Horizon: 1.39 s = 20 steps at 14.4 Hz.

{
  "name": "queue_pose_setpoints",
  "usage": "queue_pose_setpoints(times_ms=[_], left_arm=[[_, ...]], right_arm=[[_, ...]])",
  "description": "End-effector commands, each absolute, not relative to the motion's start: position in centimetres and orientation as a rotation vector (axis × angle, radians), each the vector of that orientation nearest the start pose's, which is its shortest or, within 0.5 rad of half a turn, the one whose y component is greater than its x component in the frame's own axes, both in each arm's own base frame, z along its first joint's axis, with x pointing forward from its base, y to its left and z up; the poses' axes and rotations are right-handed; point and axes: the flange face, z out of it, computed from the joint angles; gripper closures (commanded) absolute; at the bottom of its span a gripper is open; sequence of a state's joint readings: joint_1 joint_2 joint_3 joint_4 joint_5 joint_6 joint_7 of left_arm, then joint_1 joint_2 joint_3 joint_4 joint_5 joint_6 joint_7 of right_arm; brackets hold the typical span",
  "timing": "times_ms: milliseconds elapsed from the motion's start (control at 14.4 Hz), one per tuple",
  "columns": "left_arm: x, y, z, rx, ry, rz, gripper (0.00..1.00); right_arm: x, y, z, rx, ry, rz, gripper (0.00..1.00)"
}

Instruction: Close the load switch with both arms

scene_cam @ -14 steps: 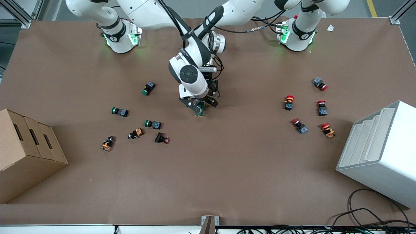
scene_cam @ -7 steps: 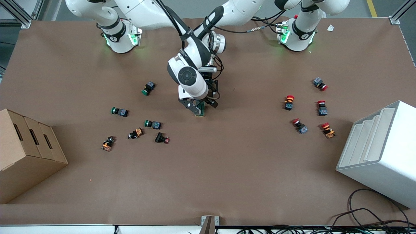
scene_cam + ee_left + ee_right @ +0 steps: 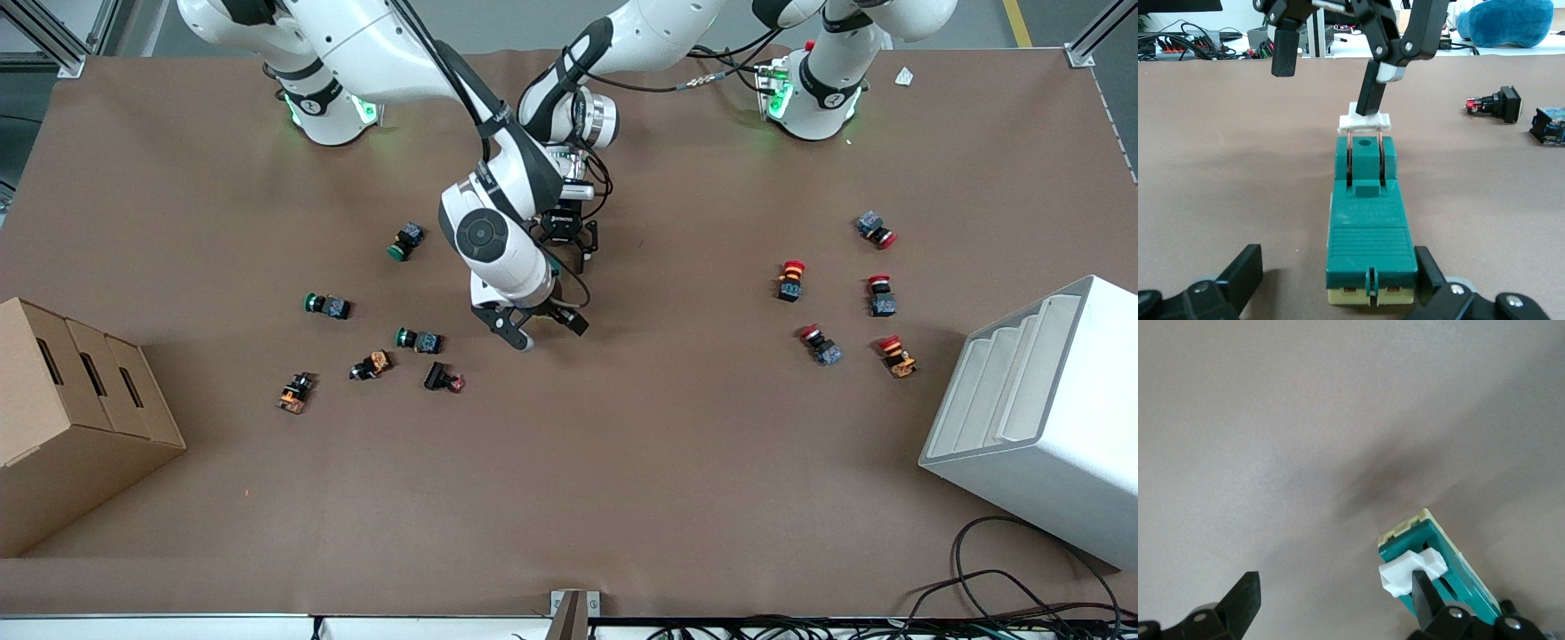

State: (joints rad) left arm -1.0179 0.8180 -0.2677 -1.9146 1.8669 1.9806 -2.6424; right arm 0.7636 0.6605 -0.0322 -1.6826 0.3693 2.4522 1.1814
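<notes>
Left wrist view: load switch (image 3: pixel 1370 227) lies flat lengthwise.

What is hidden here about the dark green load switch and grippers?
Front view: dark green rectangular load switch mostly hidden under the right arm's wrist.
Right wrist view: its body cut off by the edge and right gripper.
Left wrist view: whether left gripper touches it, unclear.
</notes>
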Motion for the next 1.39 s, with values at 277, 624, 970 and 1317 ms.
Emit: queue_pose_setpoints(times_ms=[277,624,970,1317], left_arm=[[22.5,-54.3,6.8,-2.7,0.097,-1.725,0.01],[22.6,-54.4,6.9,-2.71,0.099,-1.718,0.01],[22.6,-54.4,6.9,-2.715,0.101,-1.713,0.01],[22.6,-54.4,6.9,-2.715,0.101,-1.713,0.01]], right_arm=[[51.9,46.5,20.0,-2.766,0.958,0.169,0.0],[53.7,44.2,20.9,-2.836,0.822,0.134,0.0],[58.9,32.9,30.9,-2.936,0.549,0.269,0.0],[61.4,15.2,41.8,-3.107,0.186,0.272,0.0]])
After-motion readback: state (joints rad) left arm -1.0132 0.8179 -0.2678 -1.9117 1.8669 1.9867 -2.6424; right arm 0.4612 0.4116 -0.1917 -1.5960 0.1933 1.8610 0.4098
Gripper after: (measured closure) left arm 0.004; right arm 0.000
